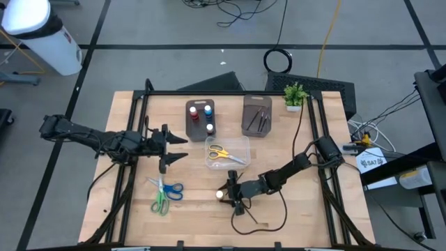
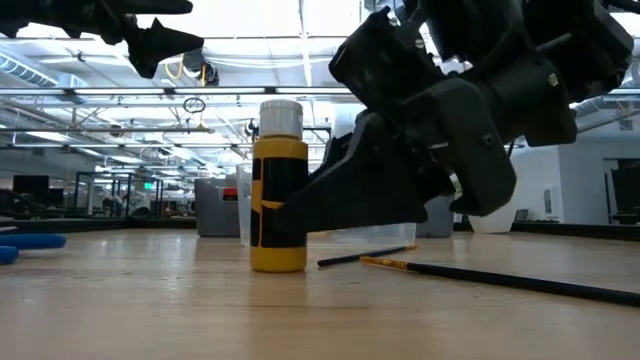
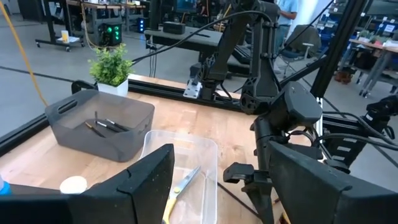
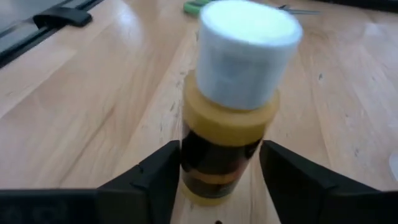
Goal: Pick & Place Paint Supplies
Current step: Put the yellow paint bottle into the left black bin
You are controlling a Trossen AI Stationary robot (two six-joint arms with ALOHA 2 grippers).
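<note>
A: Which step is running?

B: Looks like the grasp on the yellow paint bottle (image 4: pixel 229 106). The right gripper (image 1: pixel 230 194) is sitting low at the near middle of the table (image 1: pixel 327 216), fingers apart and straddling the bottle, which is standing upright with its white cap on. Not clamped yet, a gap is showing on the right side in the right wrist view.

A: Left arm?

B: The left gripper (image 1: pixel 167 148) is hovering over the left half of the table, fingers spread, holding nothing. Waiting, I'd say.

A: Anything else lying out?

B: A thin brush (image 2: pixel 490 275) is lying on the wood just beside the bottle. Green and blue scissors (image 1: pixel 164 193) are sitting at near left. Yellow scissors (image 1: pixel 224 153) are already lying in the clear box (image 1: pixel 242 143). Other bottles are standing in the far tray (image 1: pixel 189 120), brushes in the tray to its right (image 1: pixel 247 111).

A: Next move?

B: Probably closing squarely on the bottle body, below the cap, then lifting straight up so it isn't tipping. Carrying it to the bottle tray looks like the likely drop.
</note>
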